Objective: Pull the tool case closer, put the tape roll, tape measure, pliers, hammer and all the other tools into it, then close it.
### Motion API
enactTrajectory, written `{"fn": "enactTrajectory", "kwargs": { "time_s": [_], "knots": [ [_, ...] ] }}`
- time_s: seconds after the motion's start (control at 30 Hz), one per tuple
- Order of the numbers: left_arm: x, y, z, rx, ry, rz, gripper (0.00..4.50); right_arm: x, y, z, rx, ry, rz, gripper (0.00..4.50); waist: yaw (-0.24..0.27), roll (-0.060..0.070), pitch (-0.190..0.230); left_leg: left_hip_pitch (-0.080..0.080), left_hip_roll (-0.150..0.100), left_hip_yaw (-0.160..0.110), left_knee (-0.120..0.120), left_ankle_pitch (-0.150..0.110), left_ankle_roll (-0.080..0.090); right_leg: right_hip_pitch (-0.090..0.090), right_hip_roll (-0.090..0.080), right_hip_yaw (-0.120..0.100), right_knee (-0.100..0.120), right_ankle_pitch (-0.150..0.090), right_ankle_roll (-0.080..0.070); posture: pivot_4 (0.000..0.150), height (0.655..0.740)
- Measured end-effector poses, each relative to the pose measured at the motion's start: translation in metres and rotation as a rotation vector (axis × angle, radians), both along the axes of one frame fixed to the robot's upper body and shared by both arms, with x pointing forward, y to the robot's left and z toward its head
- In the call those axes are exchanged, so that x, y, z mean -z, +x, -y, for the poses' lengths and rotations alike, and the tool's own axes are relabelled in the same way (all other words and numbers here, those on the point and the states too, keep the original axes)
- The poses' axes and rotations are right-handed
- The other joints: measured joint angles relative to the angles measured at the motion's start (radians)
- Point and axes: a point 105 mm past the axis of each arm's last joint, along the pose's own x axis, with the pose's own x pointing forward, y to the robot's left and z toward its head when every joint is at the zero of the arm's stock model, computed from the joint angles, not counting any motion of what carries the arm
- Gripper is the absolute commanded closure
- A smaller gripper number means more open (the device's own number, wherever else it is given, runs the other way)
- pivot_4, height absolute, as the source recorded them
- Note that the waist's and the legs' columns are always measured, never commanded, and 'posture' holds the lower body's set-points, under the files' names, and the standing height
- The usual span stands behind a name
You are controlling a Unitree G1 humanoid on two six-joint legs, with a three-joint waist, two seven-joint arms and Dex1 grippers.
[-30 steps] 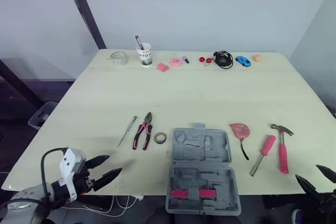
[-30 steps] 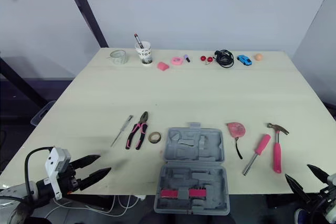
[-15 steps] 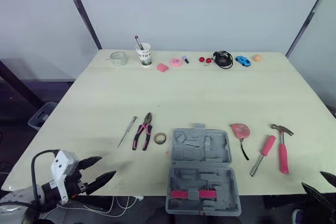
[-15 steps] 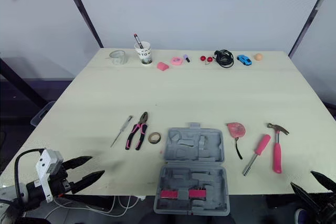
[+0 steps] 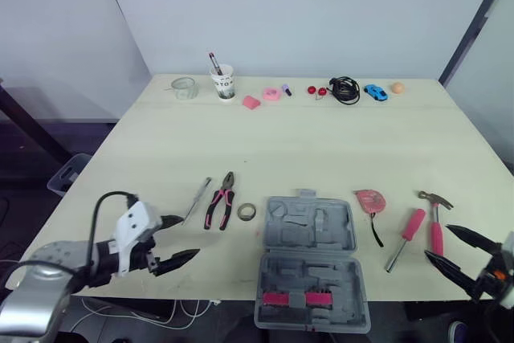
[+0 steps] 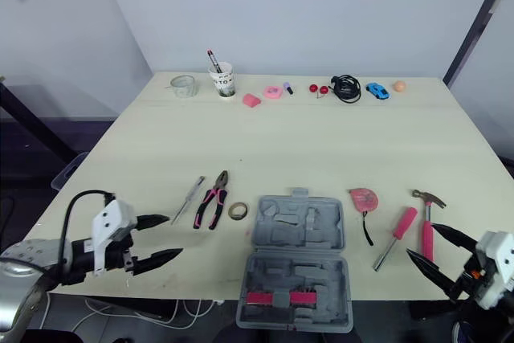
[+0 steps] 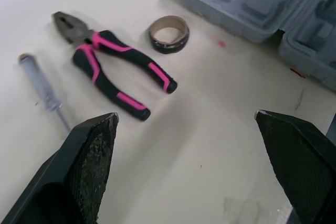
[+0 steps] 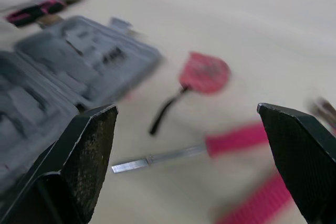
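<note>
Tool case [image 5: 312, 259] lies open at the near edge of the table [image 5: 321, 142], centre, between both claws & touching neither. L gripper [image 5: 186, 236] hovers well to its left, fingers spread wide, nothing held. Pliers [image 5: 218, 200], tape roll [image 5: 246, 212] & thin screwdriver [image 5: 195, 200] lie just beyond it. R gripper [image 5: 438, 241] at near-right edge, also wide open & empty, tips close to hammer [image 5: 434, 226] & pink-handled screwdriver [image 5: 403, 234]. Tape measure [image 5: 369, 200] just right of case lid. Case: grey plastic, both halves flat, moulded recesses, pink strip in near half.
</note>
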Motion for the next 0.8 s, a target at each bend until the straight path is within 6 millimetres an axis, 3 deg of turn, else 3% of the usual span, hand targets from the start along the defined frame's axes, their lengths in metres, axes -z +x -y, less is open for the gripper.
{"fn": "enactTrajectory", "kwargs": {
  "time_s": [0.43, 0.8],
  "knots": [
    [-0.012, 0.018, 0.024, 0.16, 0.28, -0.049, 0.04, -0.024, 0.028, -0.058, -0.27, -0.005, 0.071, 0.0, 0.0, -0.002, 0.001, 0.001, -0.002, 0.001, 0.001, 0.0, 0.0, 0.0, 0.012, -0.001, 0.001, 0.0, 0.001, 0.15, 0.74],
    [-0.022, 0.04, 0.062, 0.394, 0.541, -0.055, 0.04, -0.034, 0.04, -0.086, -0.402, -0.012, 0.104, 0.0, 0.001, -0.003, 0.002, -0.002, -0.004, 0.002, 0.005, 0.0, 0.0, 0.001, 0.021, 0.004, 0.002, 0.002, 0.005, 0.15, 0.74]
  ]
}}
